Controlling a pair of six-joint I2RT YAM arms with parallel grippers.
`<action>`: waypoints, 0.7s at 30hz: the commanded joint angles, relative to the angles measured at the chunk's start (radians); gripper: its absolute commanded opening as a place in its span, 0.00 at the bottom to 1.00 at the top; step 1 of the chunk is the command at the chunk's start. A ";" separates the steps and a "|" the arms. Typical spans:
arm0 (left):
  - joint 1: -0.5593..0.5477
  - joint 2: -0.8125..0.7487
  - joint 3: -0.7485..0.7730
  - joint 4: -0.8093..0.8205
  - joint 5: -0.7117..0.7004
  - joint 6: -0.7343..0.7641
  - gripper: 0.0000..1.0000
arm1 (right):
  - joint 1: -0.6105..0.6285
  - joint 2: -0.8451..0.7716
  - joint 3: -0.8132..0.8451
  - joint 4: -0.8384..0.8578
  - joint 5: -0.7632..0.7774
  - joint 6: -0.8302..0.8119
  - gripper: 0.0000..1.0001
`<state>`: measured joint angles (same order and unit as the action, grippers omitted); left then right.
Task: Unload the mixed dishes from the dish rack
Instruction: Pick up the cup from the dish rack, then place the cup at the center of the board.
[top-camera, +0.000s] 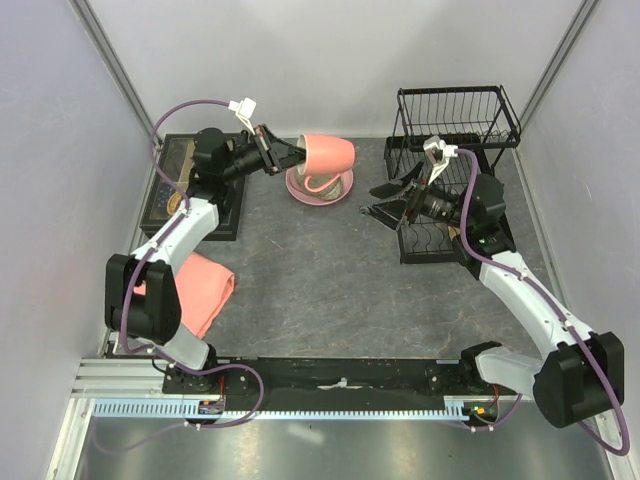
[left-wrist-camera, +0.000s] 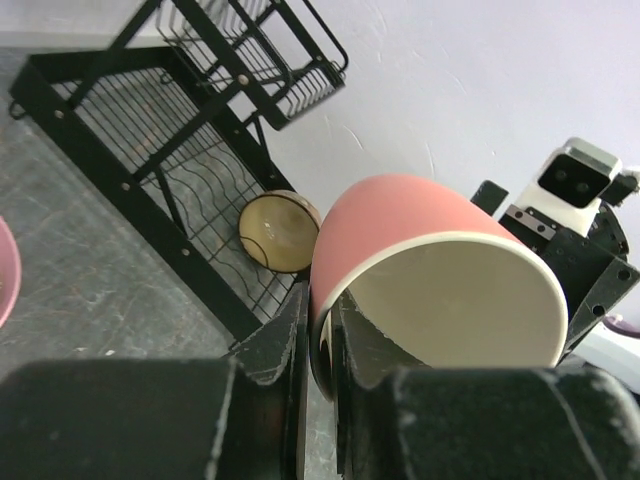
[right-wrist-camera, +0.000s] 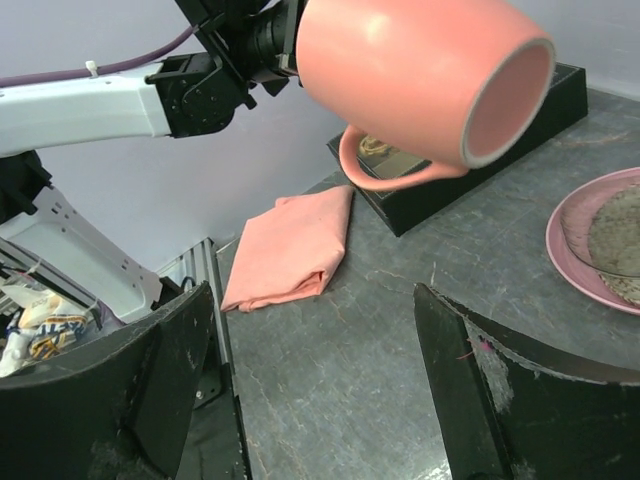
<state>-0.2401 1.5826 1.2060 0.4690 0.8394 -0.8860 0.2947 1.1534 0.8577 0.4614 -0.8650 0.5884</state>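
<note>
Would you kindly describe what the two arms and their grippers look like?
The left arm and right arm have white link shells with black joint housings. A purple cable loops along each to a white connector by the wrist. The left gripper and right gripper are black with two broad, curved fingers.

Pale lilac walls enclose a dark grey mottled tabletop, aluminium rail along its near edge.
</note>
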 joint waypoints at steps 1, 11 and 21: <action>0.036 -0.082 0.017 0.068 0.017 -0.027 0.02 | 0.001 -0.037 -0.012 -0.017 0.032 -0.074 0.89; 0.122 -0.078 0.064 -0.261 0.023 0.297 0.02 | 0.000 -0.067 -0.023 -0.049 0.063 -0.116 0.91; 0.128 0.039 0.268 -0.795 -0.141 0.738 0.02 | 0.000 -0.086 -0.026 -0.089 0.090 -0.162 0.91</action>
<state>-0.1143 1.5932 1.3582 -0.1364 0.7738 -0.3763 0.2943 1.1007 0.8402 0.3641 -0.7914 0.4702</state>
